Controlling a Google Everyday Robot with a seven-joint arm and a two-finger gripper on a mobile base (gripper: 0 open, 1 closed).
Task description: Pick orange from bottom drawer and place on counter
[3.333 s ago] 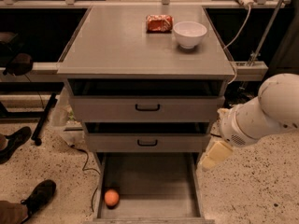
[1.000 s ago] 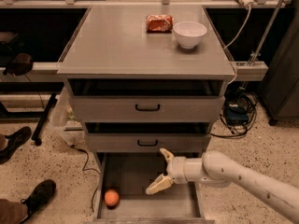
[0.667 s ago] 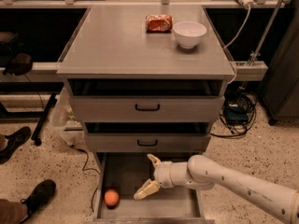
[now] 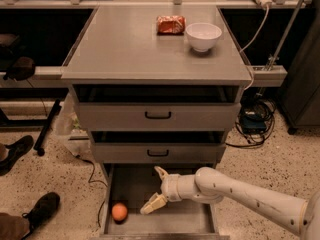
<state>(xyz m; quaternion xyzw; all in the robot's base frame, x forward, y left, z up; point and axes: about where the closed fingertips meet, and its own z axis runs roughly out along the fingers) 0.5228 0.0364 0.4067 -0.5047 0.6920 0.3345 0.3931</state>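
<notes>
Camera view: gripper [image 4: 156, 190] inside bottom drawer [image 4: 186, 218], jaws spread wide, holding nothing. Left of lower jaw, near, not touching: orange [image 4: 119, 212] on drawer floor. Judged: light, firm, smooth waxy skin, round so rolls if nudged; grip across widest middle, modest squeeze. Drawer: flat grey matte box. Well above jaws: bench [image 4: 130, 49], matte grey, carrying glossy white bowl [image 4: 203, 35], crinkled packet [image 4: 170, 24].
</notes>
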